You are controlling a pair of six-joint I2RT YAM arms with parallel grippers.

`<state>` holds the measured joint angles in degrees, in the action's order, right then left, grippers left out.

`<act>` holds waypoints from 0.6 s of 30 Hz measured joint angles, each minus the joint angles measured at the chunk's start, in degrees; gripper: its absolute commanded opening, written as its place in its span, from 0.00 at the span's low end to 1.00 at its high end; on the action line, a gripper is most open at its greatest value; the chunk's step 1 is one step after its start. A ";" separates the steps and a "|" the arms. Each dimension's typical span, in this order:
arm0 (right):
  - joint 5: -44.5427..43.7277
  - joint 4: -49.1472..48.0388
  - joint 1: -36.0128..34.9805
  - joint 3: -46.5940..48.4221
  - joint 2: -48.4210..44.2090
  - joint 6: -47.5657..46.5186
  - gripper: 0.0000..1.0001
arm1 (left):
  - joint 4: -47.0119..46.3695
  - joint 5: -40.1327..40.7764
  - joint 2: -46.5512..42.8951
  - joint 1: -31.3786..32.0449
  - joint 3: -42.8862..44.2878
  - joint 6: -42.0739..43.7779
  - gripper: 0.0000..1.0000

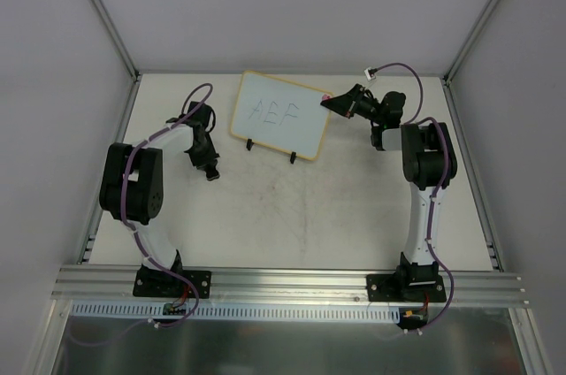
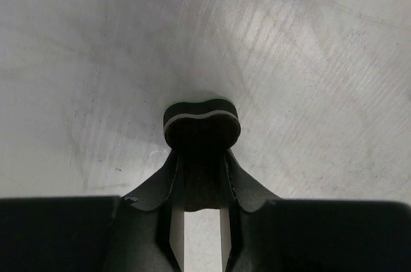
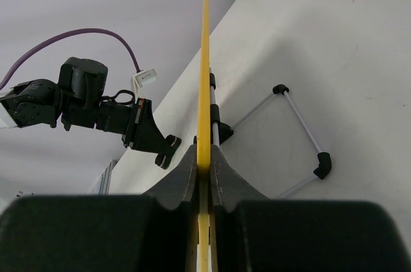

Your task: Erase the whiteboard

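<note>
So the setup is a plain white table (image 1: 292,216), a bit scuffed and streaky up close, boxed in by pale grey walls (image 1: 265,3) with aluminium posts (image 1: 102,12) running up the corners and a metal rail (image 1: 283,282) along the near edge where both arms are bolted down. The whiteboard (image 1: 281,116) sits at the back middle of the table, turned a little so its left end is further away. It's a small white board in a pale wood frame with rounded corners, some thin scribble (image 1: 274,111) in the middle, a pink dot (image 1: 327,95) at the far right corner and two little black feet (image 1: 251,145) on its near edge. From the right wrist it shows edge-on as a thin yellowish line, with a wire stand (image 3: 302,137) on the table beside it. The right claw (image 1: 332,103) is pinched tight on the board's edge right by that pink-dot corner, frame squeezed between both fingers. The left claw (image 1: 212,173) is off to the board's left and nearer, not touching it, pointing down at the table. It's closed on a small black lump (image 2: 201,121) with a pale stripe round it; can't tell what that thing is.
</note>
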<state>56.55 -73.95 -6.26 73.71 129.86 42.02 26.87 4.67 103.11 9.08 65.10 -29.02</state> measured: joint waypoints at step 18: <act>0.07 0.00 0.00 -0.07 0.00 0.04 0.00 | -0.85 -4.31 -7.87 1.11 11.87 1.25 0.01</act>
<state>56.62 -73.95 -6.26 73.65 129.86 42.06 26.02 0.36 95.24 10.20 76.97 -27.77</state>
